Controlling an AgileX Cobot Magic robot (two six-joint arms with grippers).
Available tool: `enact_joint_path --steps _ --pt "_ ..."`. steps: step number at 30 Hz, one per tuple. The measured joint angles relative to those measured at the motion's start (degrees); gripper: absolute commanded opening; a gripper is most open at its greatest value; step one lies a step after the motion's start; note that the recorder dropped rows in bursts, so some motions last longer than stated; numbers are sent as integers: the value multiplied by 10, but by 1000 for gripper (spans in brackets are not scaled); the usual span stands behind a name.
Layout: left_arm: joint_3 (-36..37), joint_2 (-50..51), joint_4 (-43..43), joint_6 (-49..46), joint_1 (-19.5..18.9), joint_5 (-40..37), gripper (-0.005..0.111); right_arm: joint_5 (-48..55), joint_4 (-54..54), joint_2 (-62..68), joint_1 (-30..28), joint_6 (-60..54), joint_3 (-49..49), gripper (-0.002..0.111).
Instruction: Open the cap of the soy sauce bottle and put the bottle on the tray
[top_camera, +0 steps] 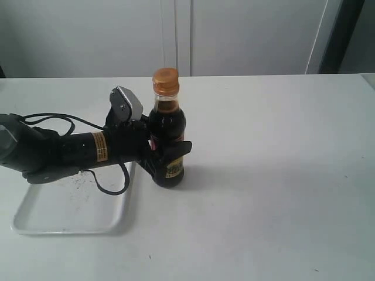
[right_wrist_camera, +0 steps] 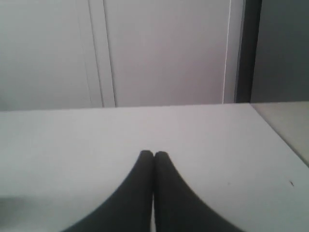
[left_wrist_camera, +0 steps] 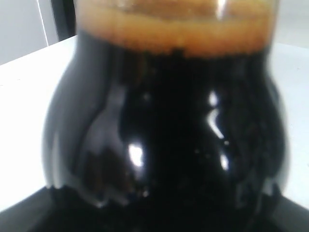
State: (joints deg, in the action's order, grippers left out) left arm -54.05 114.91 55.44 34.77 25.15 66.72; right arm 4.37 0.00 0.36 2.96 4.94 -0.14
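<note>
White tabletop (top_camera: 281,175): left tool (top_camera: 170,157) clamps the bottle (top_camera: 167,120) body; keep it upright and firm so the pinched-shut, empty right tool (right_wrist_camera: 153,154) can flip the cap (top_camera: 165,81) above.

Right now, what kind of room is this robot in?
Probably a lab or test room, not a kitchen: a plain white table, pale wall panels behind, and just a soy sauce bottle and tray.
</note>
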Motion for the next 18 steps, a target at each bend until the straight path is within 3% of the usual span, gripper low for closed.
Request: enact_joint_path --steps 6,18 --pt "0 0 2 0 0 0 0 -103 13 0 0 21 0 0" --pt "0 0 6 -7 0 2 0 -203 14 0 0 99 0 0"
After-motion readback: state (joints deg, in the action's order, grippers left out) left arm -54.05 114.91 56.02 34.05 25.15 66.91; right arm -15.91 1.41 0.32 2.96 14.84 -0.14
